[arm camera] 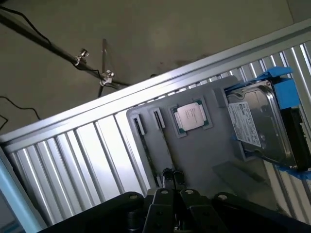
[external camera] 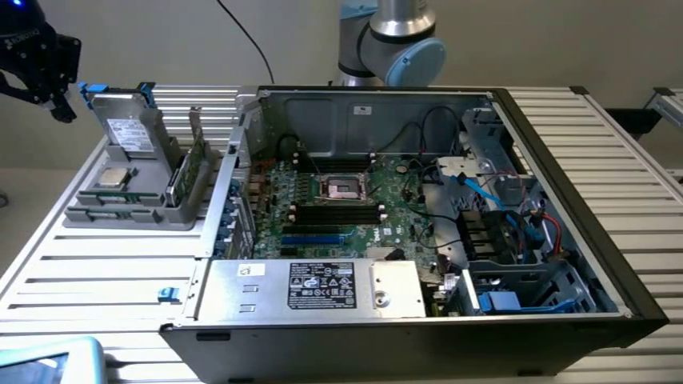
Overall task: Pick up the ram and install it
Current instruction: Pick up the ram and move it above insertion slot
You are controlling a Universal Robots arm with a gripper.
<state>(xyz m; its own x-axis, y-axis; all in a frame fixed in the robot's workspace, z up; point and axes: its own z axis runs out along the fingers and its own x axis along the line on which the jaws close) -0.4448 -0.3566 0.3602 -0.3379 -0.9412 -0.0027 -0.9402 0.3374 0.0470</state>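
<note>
Toward the tabletop's [external camera: 96,272] edge on the exterior view's left, the ram [external camera: 182,178] stands on edge in a grey holder [external camera: 128,214], beside a hard drive [external camera: 130,132] whose pale label is illegible. Gripper [external camera: 43,88] hangs above that holder, fingers together, clear of the ram.

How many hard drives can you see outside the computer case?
1. The hard drive, in a blue bracket, sits on the gray holder, at the exterior view's left of the computer case. Others may be hidden inside the case's bays.
</note>
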